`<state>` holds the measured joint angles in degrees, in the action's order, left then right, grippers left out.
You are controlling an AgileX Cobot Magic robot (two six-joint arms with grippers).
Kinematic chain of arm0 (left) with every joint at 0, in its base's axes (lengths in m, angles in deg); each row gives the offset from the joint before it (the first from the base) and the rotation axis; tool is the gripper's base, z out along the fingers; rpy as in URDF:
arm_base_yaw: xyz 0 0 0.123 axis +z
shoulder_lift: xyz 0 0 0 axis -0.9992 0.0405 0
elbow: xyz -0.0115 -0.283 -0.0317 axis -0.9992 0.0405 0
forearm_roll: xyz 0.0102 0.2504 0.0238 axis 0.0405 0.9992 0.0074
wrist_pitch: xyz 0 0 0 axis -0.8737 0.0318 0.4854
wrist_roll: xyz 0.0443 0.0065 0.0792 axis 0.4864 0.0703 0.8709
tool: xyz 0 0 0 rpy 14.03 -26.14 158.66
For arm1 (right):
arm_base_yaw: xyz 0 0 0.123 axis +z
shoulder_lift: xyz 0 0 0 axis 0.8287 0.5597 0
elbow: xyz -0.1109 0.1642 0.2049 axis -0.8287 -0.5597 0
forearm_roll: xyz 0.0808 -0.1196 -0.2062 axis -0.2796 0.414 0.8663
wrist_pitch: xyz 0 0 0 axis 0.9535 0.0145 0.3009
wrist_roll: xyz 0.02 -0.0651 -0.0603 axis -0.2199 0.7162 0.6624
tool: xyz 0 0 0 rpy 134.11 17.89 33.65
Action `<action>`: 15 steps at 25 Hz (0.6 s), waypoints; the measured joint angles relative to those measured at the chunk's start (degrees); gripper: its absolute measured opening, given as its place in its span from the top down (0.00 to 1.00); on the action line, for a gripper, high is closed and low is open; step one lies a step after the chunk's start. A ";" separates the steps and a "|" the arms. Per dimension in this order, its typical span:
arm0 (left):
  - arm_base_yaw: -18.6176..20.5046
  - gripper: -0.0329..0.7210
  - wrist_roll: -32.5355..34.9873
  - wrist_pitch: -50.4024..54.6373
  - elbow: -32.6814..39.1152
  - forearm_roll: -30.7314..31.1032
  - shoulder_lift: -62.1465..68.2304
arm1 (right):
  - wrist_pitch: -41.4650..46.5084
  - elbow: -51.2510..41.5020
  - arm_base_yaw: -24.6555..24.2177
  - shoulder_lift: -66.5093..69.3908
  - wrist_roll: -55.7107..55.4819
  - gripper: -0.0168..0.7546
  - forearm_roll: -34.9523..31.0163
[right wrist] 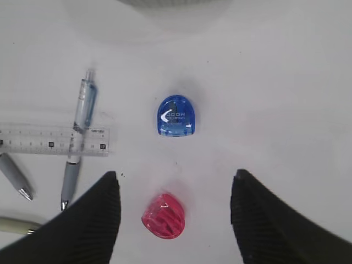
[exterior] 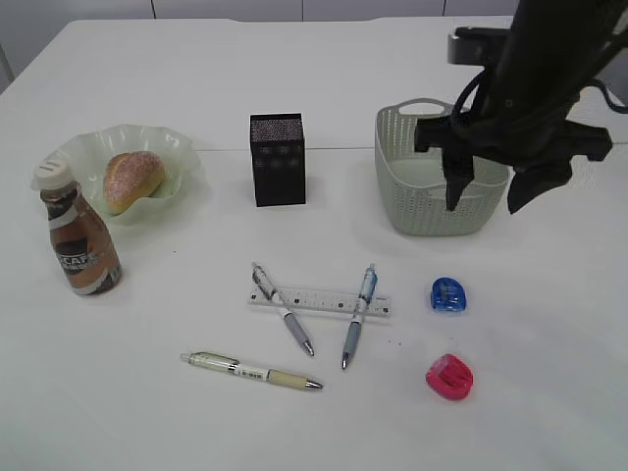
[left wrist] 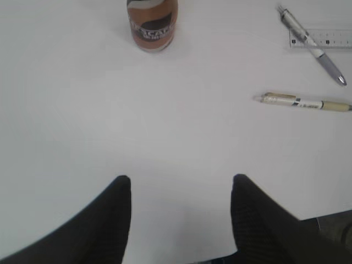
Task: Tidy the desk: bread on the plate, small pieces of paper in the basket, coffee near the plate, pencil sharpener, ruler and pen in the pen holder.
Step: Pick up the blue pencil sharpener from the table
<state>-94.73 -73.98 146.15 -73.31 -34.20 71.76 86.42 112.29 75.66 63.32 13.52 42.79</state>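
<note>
The bread (exterior: pixel 132 180) lies on the green wavy plate (exterior: pixel 179 145) at the left. The coffee bottle (exterior: pixel 78 237) stands in front of the plate and shows in the left wrist view (left wrist: pixel 152 25). The dark pen holder (exterior: pixel 278 159) stands mid-table. A clear ruler (exterior: pixel 319 299) and three pens (exterior: pixel 283 312) (exterior: pixel 359 316) (exterior: pixel 253 371) lie in front. A blue sharpener (right wrist: pixel 176 116) and a red sharpener (right wrist: pixel 164 215) lie at the right. My right gripper (right wrist: pixel 176 177) is open and empty, hanging above the sharpeners in front of the basket (exterior: pixel 432 191). My left gripper (left wrist: pixel 181 179) is open and empty over bare table. No paper pieces show.
The right arm's dark body (exterior: pixel 535 69) rises over the basket's right side. The table's front edge shows at the bottom right of the left wrist view (left wrist: pixel 324 220). The ruler (left wrist: pixel 330 38) and two pens (left wrist: pixel 313 41) (left wrist: pixel 305 102) lie at that view's right.
</note>
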 joint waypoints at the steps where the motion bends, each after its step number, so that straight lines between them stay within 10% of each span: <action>1: 0.00 0.40 0.00 0.66 0.00 0.00 0.00 | -0.02 0.00 0.10 0.85 -0.03 0.38 -0.09; 15: 0.00 0.40 -0.10 2.95 0.00 0.10 0.00 | -0.45 0.00 0.10 9.34 -0.15 0.38 2.10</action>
<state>-94.73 -74.08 149.10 -73.31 -34.10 71.76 85.97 112.29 75.76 72.65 13.37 44.89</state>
